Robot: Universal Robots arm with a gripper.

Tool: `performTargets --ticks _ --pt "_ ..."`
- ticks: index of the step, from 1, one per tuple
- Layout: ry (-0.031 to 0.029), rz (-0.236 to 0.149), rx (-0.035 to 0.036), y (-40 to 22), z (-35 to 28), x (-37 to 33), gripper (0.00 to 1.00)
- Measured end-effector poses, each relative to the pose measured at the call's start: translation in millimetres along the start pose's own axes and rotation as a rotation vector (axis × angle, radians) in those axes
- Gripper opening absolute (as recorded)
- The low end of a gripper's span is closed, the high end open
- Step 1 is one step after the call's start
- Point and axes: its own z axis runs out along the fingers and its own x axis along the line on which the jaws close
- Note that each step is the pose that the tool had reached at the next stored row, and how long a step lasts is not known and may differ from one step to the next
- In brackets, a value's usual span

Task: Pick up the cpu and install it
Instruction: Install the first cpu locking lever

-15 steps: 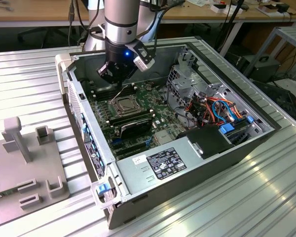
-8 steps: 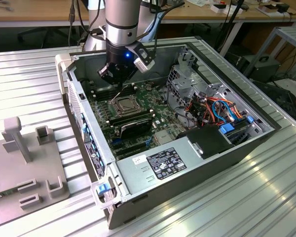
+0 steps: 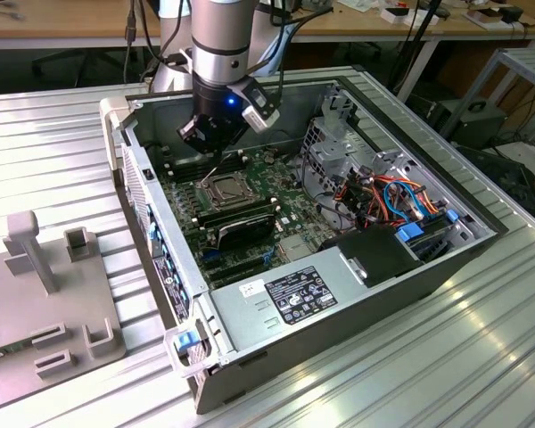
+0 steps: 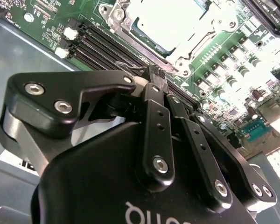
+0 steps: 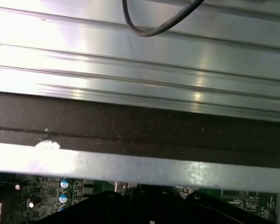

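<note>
On the exterior view's left, a grey fixture [image 3: 49, 303] sits on the desk [image 3: 53, 134]. The hand [image 4: 155, 74], fingers pressed together and empty, hovers inside the computer case [image 3: 339, 294]; the cpu [image 4: 170, 23] lies seated in its socket just beyond the fingertips.

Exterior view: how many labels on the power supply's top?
2. A small white label toward the exterior view's left, and a large dark label right beside it on the power supply. Other faces are hidden.
</note>
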Motion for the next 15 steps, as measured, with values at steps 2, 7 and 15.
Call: performTargets --ticks 2,7,15 --pt "0.0001 0.0 0.0001 0.3 0.2 -0.3 0.11" --pt "0.0 0.0 0.0 1.0 0.4 -1.0 0.11" --pt "0.0 0.0 -0.0001 2.7 1.5 -1.6 0.11"
